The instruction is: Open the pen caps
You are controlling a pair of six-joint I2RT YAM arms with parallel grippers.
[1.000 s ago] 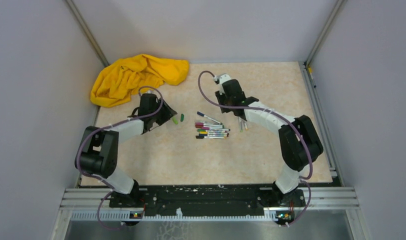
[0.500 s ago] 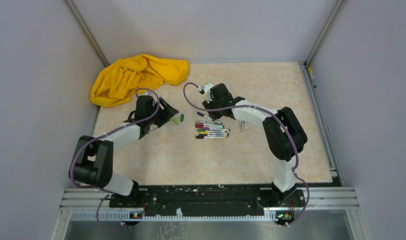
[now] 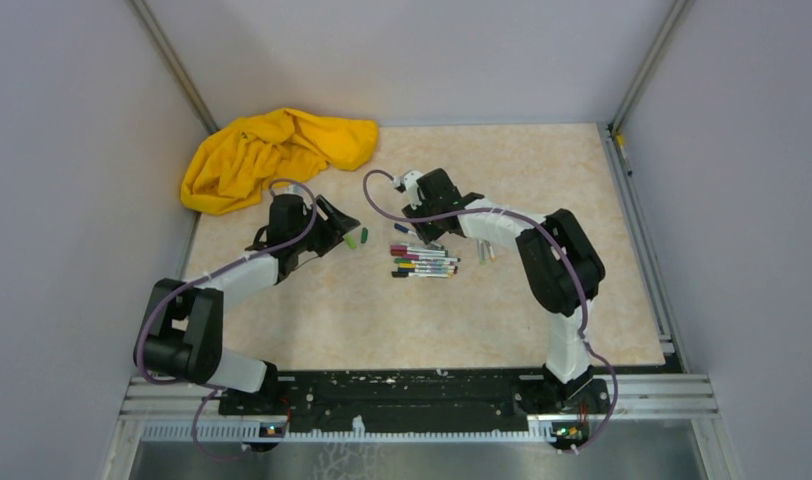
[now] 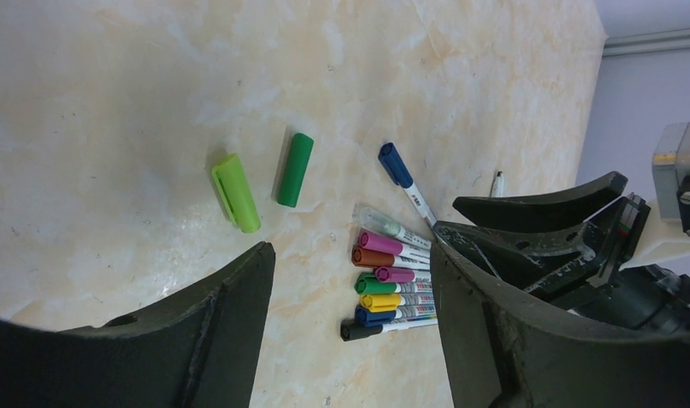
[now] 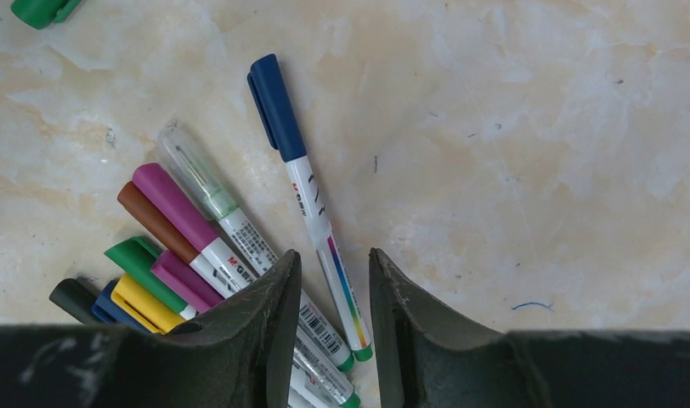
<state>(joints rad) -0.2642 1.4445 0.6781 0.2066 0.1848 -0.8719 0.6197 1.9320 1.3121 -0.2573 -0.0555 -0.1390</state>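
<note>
Hovering over the blue-capped pen (image 5: 303,191), the right gripper (image 5: 331,255) shows fingers slightly apart, straddling the white barrel without pinching it, as far as I can tell. That pen lies on the table (image 3: 382,320), just beside the bundle of capped pens (image 5: 180,246). The left gripper (image 4: 352,242) is spread wide and empty above two loose green caps (image 4: 295,169). So blue looks next: close on the barrel, lift, and offer the cap end to the left fingers.

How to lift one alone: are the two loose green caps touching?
Apart: left wrist view shows a gap between light green cap and dark green cap.
</note>
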